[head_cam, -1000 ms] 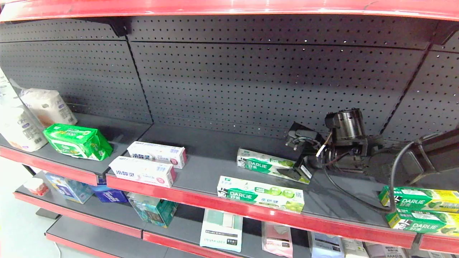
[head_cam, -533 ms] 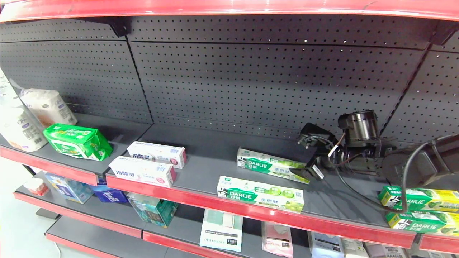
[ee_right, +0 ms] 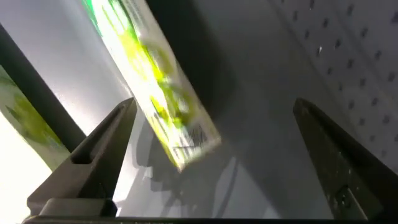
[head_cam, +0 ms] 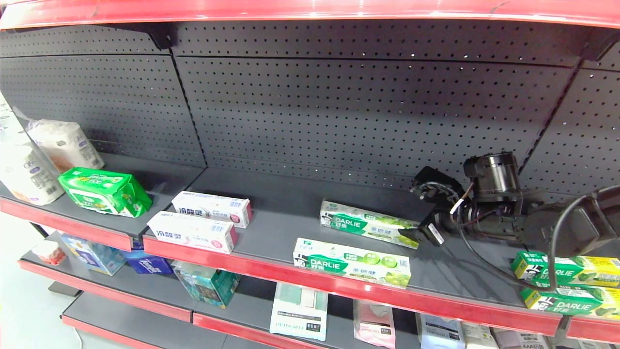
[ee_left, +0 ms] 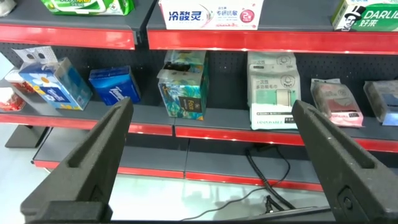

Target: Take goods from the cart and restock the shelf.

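Right claw (head_cam: 419, 235) spread, gripping nothing. Green toothpaste box (head_cam: 368, 224) lies flat on the shelf (head_cam: 286, 203), near end between the claw's fingers, contact unclear. Left claw (ee_left: 212, 104) spread, empty, facing the lower shelves (ee_left: 149, 127).

1. The right end of the rear green toothpaste box (head_cam: 363, 223) is hidden by the right gripper (head_cam: 420, 234)
2. Its print is smeared in the right wrist view and cannot be read
3. The stacked green boxes (head_cam: 564, 268) are cut by the head view's right edge
4. The white paper packs (head_cam: 29, 177) are cut by its left edge
5. The lower-shelf pouches (head_cam: 374, 324) are cut by its bottom edge
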You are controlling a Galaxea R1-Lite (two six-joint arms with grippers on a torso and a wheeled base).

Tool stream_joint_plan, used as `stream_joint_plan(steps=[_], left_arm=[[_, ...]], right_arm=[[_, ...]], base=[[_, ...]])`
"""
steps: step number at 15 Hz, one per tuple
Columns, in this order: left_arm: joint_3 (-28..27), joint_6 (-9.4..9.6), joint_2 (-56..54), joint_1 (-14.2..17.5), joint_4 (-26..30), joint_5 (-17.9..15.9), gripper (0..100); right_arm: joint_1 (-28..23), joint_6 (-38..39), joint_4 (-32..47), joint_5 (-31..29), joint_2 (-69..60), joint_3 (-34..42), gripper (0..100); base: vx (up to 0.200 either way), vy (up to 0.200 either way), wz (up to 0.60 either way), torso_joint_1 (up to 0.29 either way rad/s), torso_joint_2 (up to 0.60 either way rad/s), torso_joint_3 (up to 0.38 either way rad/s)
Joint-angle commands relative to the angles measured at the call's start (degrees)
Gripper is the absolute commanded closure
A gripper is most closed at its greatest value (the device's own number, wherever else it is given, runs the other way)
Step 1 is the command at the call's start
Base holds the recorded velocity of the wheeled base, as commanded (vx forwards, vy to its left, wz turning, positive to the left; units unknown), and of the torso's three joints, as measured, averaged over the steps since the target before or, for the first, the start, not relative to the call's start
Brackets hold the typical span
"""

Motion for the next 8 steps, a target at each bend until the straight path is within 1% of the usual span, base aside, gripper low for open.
stream_joint_plan(steps=[1, 4, 6, 8], left_arm=[[0.0, -0.13, 0.3, 0.0, 0.0, 0.0, 0], [0.0, -0.3, 0.2, 0.0, 0.0, 0.0, 0], [0.0, -0.3, -0.1, 0.0, 0.0, 0.1, 0], [0.0, -0.39, -0.5, 0.0, 0.0, 0.1, 0]], right_arm=[[0.0, -0.3, 0.0, 0.1, -0.2, 1.5, 0], [0.2, -0.3, -0.1, 0.1, -0.4, 2.8, 0], [-0.1, -0.4, 0.0, -1.7, 0.5, 3.7, 0], [-0.3, -0.4, 0.0, -2.2, 0.8, 4.1, 0]], base=[[0.0, 0.0, 0.0, 0.0, 0.0, 0.0], [0.0, 0.0, 0.0, 0.0, 0.0, 0.0], [0.0, 0.0, 0.0, 0.0, 0.0, 0.0], [0.0, 0.0, 0.0, 0.0, 0.0, 0.0]])
